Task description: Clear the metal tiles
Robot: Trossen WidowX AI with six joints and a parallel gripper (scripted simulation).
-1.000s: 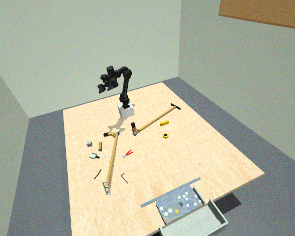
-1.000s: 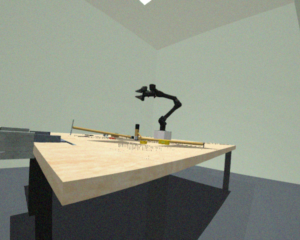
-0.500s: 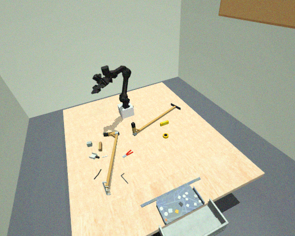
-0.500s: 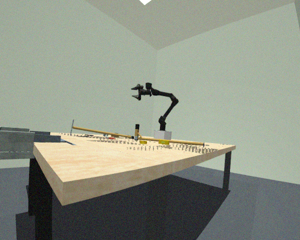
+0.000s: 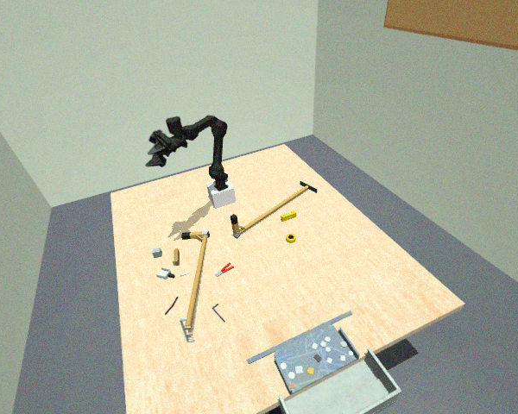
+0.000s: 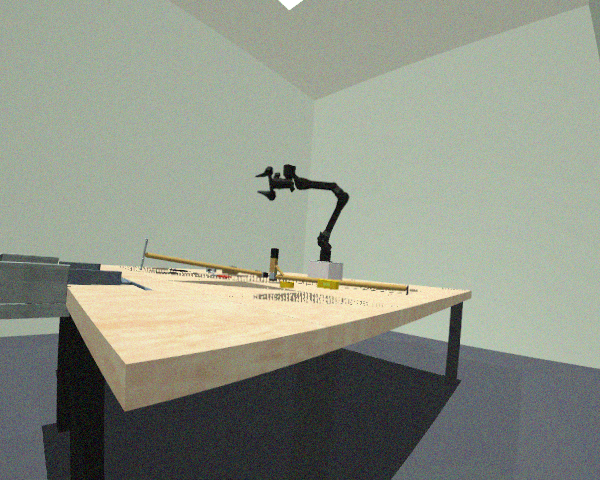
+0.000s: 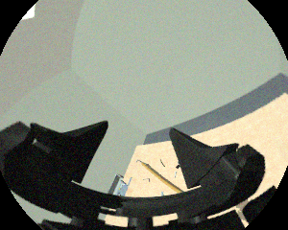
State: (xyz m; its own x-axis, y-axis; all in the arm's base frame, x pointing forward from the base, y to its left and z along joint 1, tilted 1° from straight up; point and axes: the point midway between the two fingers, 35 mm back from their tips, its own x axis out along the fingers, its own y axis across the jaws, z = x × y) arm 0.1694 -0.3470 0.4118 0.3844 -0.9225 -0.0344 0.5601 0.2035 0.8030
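Have hand [image 5: 148, 159] [image 6: 258, 183] [image 7: 139, 128] spread, nothing pinched, well apart from plate [image 5: 290, 349] [image 6: 93, 274] [image 7: 124, 189]. See tiles [image 5: 310, 370] on plate; grey-headed tool [image 5: 197, 280] [image 6: 202, 263] [image 7: 160, 178] and black-bladed tool [image 5: 274, 208] [image 6: 362, 283] short of it. Can't tell which is scraper; could grab wrong one. Can't see all of catch box [image 5: 339, 392] [image 6: 23, 281] [image 7: 116, 184] beside plate: cut off.
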